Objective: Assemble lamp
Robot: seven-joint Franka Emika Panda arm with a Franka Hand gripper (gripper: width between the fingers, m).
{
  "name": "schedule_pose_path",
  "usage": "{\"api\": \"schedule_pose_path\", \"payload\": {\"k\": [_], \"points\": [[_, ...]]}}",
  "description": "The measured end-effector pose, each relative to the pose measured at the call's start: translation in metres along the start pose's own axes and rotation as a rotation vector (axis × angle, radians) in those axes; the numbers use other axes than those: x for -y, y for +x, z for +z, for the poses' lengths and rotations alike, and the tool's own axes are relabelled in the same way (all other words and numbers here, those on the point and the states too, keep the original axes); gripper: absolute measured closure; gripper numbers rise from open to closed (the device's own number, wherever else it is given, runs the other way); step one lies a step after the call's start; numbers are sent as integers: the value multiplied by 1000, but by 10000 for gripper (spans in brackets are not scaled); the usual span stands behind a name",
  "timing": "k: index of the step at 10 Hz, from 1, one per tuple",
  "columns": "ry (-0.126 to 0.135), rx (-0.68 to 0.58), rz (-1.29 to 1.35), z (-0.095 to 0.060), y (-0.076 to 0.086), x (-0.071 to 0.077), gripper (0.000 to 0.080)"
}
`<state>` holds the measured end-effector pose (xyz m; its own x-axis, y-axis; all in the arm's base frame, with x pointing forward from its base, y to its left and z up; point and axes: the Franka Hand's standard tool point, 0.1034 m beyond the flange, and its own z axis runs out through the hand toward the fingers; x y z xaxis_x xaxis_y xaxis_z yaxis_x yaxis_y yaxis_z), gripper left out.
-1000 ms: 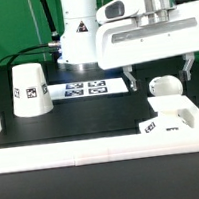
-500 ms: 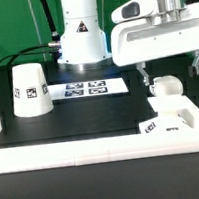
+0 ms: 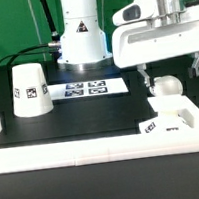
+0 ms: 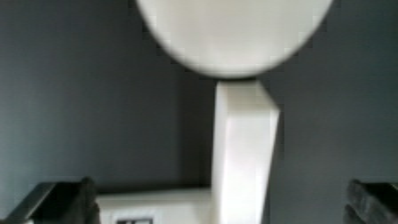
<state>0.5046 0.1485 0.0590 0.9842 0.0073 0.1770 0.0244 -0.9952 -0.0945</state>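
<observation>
The white square base [image 3: 163,122] lies by the white frame's right corner, a tag on its front. The round-headed bulb [image 3: 167,87] lies behind it, apart from it. The cone shade [image 3: 29,89] stands apart on the black table at the exterior view's left, tag facing front. My gripper [image 3: 171,74] is open and empty, its dark fingers [image 3: 145,79] hanging on either side of the bulb's head, just above it. In the wrist view the bulb's round head [image 4: 231,35] and a tagged corner of the base [image 4: 151,205] show between the spread fingertips [image 4: 63,200].
The marker board [image 3: 84,88] lies flat behind the middle of the table. A low white frame [image 3: 93,146] runs along the front and up both sides. The robot's white body [image 3: 79,29] stands at the back.
My gripper has moved toward the exterior view's right. It stays open. The lamp parts have not moved.
</observation>
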Motion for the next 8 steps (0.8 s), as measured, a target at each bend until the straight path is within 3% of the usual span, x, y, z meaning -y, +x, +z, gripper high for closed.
{"api": "schedule_pose_path", "payload": {"k": [3, 6, 8], "points": [[-1, 9, -20, 5, -17, 5, 101], [-3, 25, -20, 6, -16, 4, 101], [-16, 183, -25, 6, -22, 2, 101]]}}
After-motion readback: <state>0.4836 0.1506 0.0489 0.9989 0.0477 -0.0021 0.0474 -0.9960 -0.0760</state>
